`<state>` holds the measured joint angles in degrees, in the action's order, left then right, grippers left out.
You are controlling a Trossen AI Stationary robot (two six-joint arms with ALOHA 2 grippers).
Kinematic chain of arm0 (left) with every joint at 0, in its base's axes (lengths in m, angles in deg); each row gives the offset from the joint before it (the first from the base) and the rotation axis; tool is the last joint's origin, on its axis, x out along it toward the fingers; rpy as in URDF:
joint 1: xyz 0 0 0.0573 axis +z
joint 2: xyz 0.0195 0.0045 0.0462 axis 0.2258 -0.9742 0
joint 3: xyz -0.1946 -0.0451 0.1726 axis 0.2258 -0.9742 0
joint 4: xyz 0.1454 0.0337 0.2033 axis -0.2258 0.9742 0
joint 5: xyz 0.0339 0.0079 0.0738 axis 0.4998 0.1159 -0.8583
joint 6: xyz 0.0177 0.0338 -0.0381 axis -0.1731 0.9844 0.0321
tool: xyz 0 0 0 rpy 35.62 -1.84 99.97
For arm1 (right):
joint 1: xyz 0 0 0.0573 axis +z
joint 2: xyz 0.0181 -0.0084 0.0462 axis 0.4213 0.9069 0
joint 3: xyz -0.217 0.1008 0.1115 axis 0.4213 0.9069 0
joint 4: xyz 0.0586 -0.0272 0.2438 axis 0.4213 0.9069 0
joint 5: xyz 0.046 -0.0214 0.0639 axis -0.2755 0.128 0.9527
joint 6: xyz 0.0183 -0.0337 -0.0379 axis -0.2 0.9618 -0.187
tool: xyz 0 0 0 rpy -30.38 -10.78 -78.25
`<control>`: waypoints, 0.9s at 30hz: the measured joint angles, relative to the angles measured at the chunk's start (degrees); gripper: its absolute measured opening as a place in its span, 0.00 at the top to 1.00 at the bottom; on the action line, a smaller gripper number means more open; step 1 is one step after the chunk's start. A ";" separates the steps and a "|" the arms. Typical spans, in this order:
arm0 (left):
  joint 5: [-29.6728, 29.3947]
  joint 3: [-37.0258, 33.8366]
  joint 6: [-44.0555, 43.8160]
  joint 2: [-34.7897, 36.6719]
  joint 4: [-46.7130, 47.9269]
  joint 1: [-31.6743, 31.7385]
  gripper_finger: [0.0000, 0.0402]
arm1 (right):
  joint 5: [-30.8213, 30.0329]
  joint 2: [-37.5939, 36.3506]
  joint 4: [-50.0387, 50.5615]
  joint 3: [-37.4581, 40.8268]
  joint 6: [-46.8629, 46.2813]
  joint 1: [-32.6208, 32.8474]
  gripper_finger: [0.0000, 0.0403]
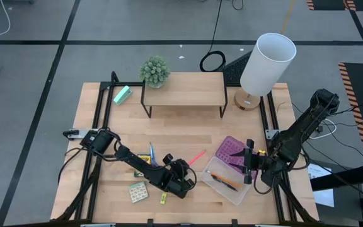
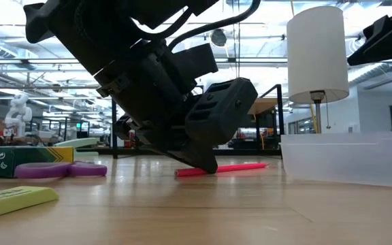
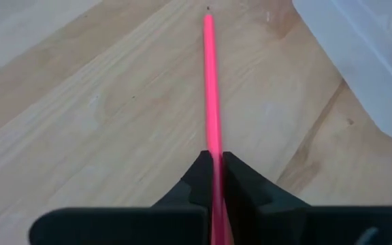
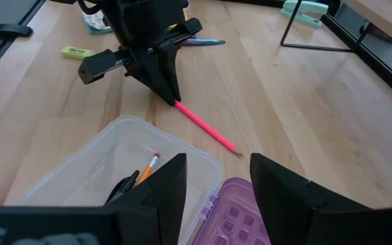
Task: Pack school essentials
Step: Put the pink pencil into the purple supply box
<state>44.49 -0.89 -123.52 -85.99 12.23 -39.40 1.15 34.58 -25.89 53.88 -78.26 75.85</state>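
Pink pencil (image 4: 204, 126), light, stiff and slim, lies on the worktop (image 1: 106, 195) beside the clear box (image 1: 229, 181), its end pinched by the left pincer (image 1: 183, 171); right pincer (image 4: 216, 182) gapes empty.

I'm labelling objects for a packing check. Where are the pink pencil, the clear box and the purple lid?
pink pencil (image 4: 206, 128), right wrist view, mid-shaft.
clear box (image 4: 107, 146), right wrist view, far rim.
purple lid (image 1: 230, 150), high view, centre of its gridded face.
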 joint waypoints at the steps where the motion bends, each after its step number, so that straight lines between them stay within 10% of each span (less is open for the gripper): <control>1: -0.06 0.00 0.00 0.00 -0.01 0.00 0.95 | 0.00 0.00 0.00 0.00 0.00 0.00 0.61; 27: 0.75 -0.17 1.53 2.69 2.70 0.07 0.94 | -0.02 -0.02 -0.02 0.00 0.00 0.00 0.61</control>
<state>45.24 -1.06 -121.99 -83.30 14.93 -39.33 1.13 34.56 -25.91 53.88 -78.26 75.85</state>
